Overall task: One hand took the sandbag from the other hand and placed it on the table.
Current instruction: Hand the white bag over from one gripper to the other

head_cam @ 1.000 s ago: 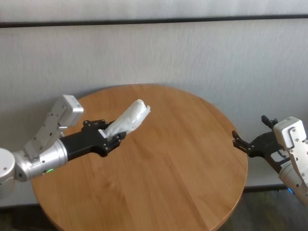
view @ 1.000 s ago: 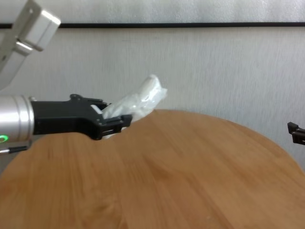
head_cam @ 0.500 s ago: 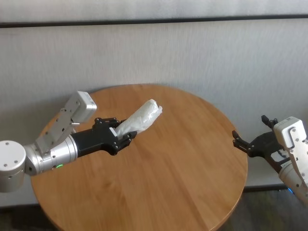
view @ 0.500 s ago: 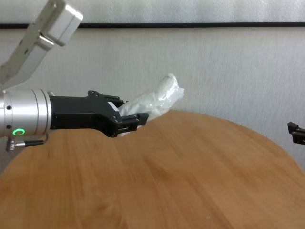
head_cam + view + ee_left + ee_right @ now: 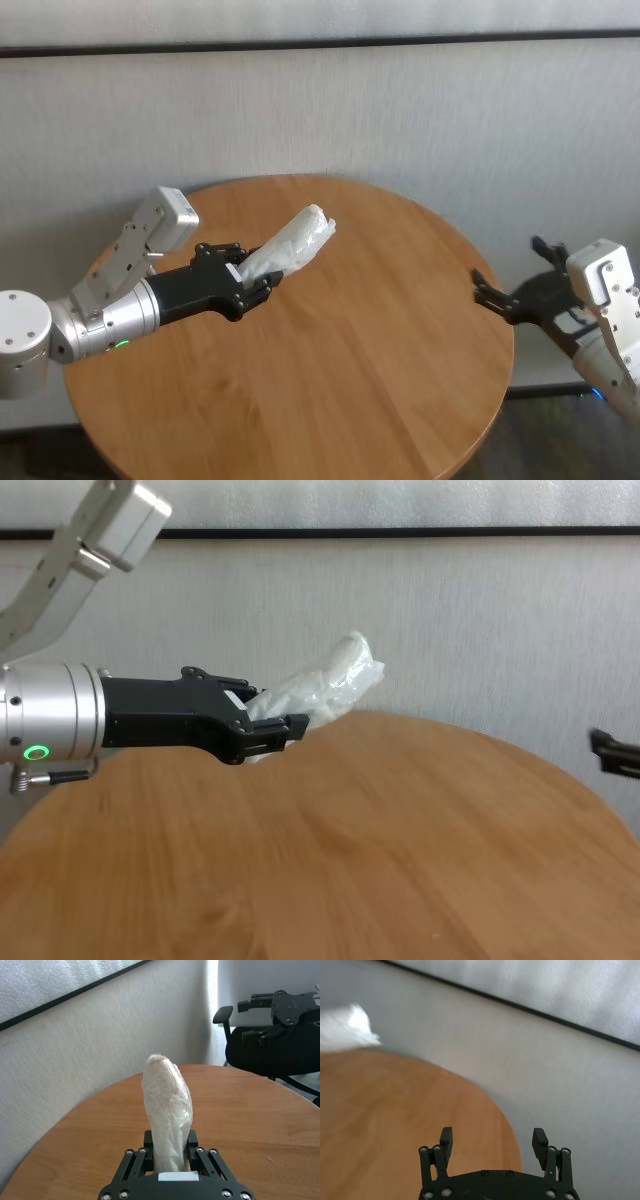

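Observation:
My left gripper (image 5: 255,282), on the silver wrist with the green ring light, is shut on the lower end of the white sandbag (image 5: 296,239). It holds the bag above the left half of the round wooden table (image 5: 380,380), with the bag pointing up and to the right. The bag shows in the chest view (image 5: 332,685) and upright between the jaws in the left wrist view (image 5: 167,1105). My right gripper (image 5: 508,300) is open and empty, just off the table's right edge. Its own view (image 5: 492,1141) shows the fingers apart and the bag as a white blur (image 5: 347,1030).
A pale wall with a dark rail runs close behind the table. A black office chair (image 5: 265,1050) stands beyond the table's far right side, past my right gripper (image 5: 280,1005). The table's front and middle are bare wood (image 5: 400,860).
My left arm carried the sandbag slightly to the right, then held still. My right gripper has shifted a little left, toward the table's edge.

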